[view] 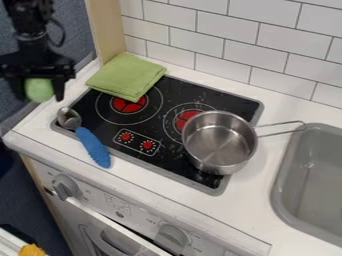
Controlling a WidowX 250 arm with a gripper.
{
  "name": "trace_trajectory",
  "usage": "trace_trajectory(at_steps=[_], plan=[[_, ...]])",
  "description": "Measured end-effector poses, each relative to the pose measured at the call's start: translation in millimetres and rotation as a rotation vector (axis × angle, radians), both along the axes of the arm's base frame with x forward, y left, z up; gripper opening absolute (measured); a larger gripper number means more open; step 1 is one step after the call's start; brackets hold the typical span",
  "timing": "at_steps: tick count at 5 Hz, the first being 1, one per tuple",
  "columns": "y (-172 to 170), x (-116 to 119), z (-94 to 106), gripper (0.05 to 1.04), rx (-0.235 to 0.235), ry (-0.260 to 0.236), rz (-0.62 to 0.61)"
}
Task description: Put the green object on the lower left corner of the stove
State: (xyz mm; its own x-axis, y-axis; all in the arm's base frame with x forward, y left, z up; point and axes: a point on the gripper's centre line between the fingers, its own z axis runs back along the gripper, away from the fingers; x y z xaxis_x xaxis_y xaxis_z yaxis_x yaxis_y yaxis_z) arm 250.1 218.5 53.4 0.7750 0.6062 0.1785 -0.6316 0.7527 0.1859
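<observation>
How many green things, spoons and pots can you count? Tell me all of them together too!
Green things: 2 (the folded cloth and the green object in the gripper)
Spoons: 1 (spoon with a blue handle)
Pots: 1 (metal pot)
Total: 4

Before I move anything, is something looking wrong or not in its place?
The green cloth laps onto a burner, where it might burn; the pot overhangs the stove's right edge; the spoon crosses its front edge. Pale specks beside the pot could be crumbs.
</observation>
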Motion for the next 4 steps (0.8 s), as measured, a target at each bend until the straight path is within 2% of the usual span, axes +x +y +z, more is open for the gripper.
trace_trajectory(at_steps=[2, 4], plan=[[-9.3, -19.1, -24.1, 0.828, -0.089, -0.028, -0.031], [-0.3, -29.8, -24.7, 0.828, -0.092, -0.054, 0.013]])
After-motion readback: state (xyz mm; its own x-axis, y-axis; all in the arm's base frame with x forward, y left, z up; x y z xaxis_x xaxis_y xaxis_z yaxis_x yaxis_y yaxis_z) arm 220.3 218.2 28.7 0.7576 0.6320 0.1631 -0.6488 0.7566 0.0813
